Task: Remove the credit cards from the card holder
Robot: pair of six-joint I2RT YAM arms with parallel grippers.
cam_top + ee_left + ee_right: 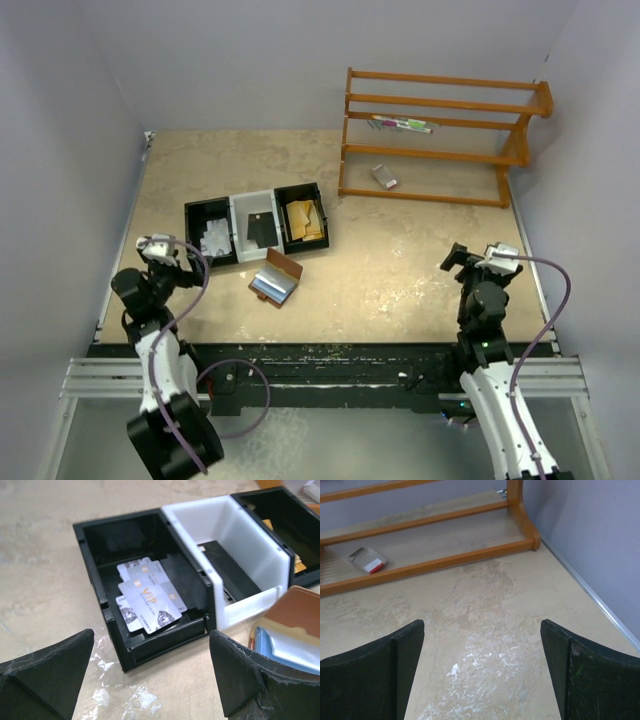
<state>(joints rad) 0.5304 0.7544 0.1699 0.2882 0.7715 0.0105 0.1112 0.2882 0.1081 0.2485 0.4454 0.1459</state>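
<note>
Left wrist view: card holder [292,630] just beside one finger of wide-open, empty left gripper [151,634].

The card holder [295,605] looks like smooth brown leather. Glossy silvery plastic cards [149,600] lie in a hard black-and-white plastic tray [120,519]. The table [40,580] is somewhat glossy and mottled. The far rack [440,154] is varnished orange wood.

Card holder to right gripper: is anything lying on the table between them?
Nothing. In the top view, the table is bare between the card holder and the right gripper.
</note>
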